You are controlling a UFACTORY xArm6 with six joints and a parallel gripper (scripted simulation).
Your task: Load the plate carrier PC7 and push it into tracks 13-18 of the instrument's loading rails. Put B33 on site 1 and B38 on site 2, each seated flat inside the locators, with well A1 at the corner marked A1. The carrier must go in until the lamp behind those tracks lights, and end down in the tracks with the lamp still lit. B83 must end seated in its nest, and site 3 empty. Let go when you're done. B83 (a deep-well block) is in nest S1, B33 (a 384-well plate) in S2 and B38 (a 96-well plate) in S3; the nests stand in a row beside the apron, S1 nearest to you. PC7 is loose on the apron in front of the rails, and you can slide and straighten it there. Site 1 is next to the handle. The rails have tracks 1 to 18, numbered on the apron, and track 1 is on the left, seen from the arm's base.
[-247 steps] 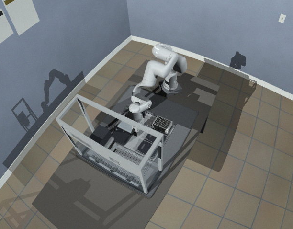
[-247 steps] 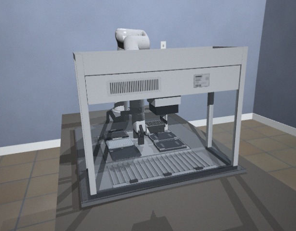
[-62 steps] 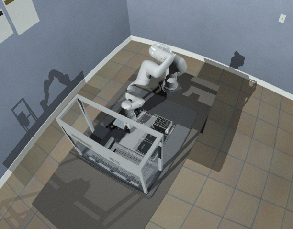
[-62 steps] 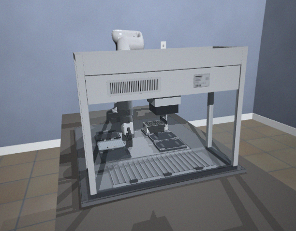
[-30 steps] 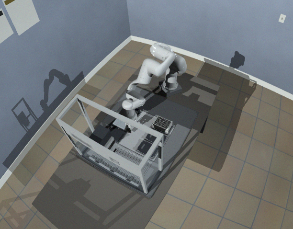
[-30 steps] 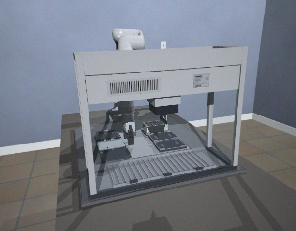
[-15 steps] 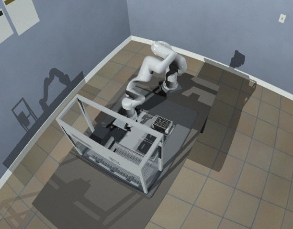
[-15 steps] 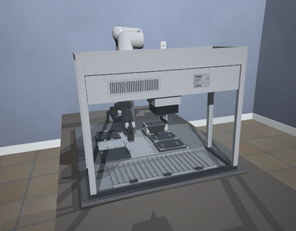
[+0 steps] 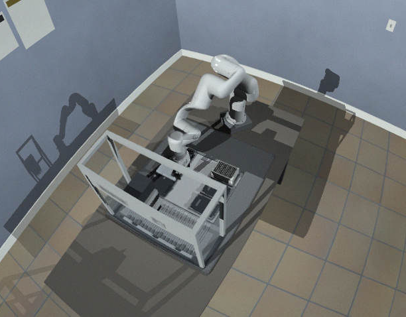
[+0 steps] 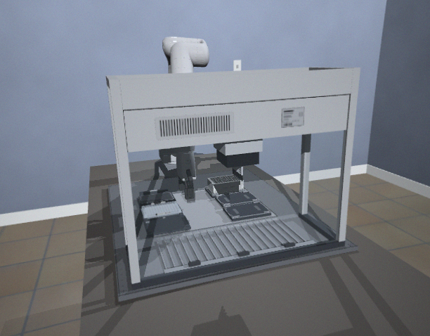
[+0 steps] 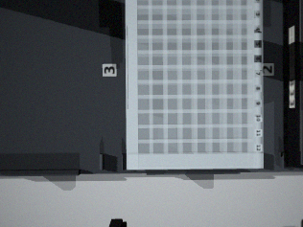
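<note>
One arm point(image 9: 210, 91), one carrier point(image 10: 164, 223), two plates point(image 10: 161, 209), one deep-well block point(image 10: 224, 182)

A pale grey plate point(image 11: 194, 85) gridded with darker grey squares lies on a near-black carrier point(image 11: 58, 104) bearing white labels 3 point(image 11: 109, 70) and 2 point(image 11: 268, 69). The apron point(image 11: 153, 200) is light grey.

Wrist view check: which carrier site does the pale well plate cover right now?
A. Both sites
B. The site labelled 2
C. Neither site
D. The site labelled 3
B: the well plate lies next to the label 2, while the dark site beside label 3 is bare.
</note>
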